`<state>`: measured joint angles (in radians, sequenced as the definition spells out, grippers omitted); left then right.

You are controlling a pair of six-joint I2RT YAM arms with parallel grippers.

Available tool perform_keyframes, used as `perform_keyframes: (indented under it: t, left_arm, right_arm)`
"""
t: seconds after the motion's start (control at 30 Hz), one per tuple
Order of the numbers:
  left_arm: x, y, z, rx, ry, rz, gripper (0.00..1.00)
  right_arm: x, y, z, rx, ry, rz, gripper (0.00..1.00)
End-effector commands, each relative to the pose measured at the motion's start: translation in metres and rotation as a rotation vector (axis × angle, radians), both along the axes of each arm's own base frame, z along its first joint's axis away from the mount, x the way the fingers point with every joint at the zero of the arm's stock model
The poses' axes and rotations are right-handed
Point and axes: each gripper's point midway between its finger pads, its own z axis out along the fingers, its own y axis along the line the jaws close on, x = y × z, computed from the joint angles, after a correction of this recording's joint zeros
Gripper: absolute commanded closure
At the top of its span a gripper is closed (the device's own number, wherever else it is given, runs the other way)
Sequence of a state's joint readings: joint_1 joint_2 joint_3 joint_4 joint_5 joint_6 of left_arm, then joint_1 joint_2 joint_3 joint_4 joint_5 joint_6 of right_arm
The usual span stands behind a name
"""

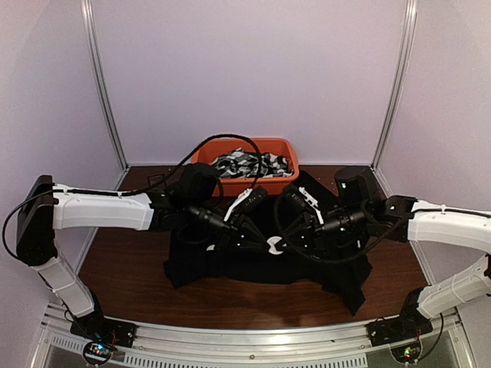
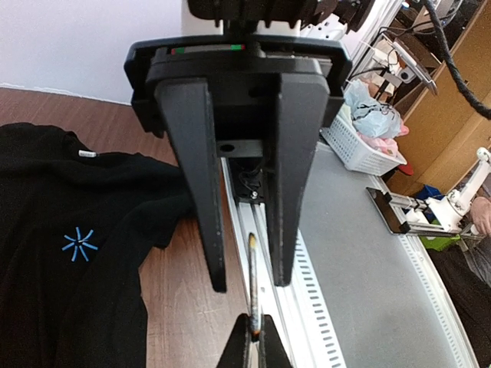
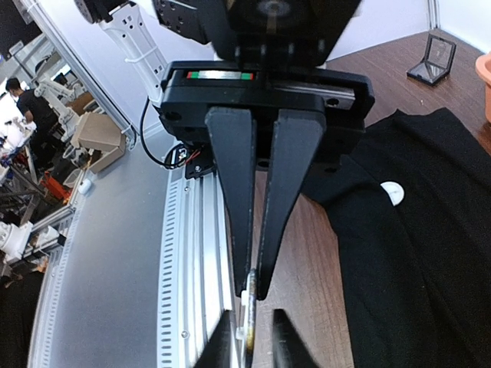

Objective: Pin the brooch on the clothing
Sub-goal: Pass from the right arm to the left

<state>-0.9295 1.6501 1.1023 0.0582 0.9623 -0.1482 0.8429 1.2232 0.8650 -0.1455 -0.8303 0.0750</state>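
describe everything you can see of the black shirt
The black shirt is plain, soft-looking cloth, lying spread but rumpled on the brown wooden table, one corner reaching toward the table's near edge on the right. Its front bears a small light-blue starburst mark and a tiny white tag. The left tool and right tool meet above its middle with the brooch between them; they do not touch the cloth.
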Motion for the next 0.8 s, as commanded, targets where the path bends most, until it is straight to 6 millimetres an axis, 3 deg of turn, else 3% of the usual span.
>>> perform_keyframes:
  t: [0.0,0.07,0.23,0.77]
  left_arm:
    - [-0.001,-0.007,0.018,-0.072,-0.034,-0.016,1.00]
    - [0.000,-0.006,0.023,-0.096,-0.043,0.001,1.00]
    - [-0.001,-0.004,0.032,-0.135,-0.056,0.009,1.00]
    - [-0.005,0.000,0.034,-0.145,-0.055,0.007,1.00]
  right_arm:
    - [0.004,0.002,0.006,0.013,-0.047,-0.013,0.69]
    - [0.004,0.001,0.009,0.029,-0.058,-0.021,0.62]
    - [0.003,-0.001,0.023,0.130,-0.061,-0.041,0.61]
    - [0.013,-0.011,0.032,0.233,-0.032,-0.072,0.71]
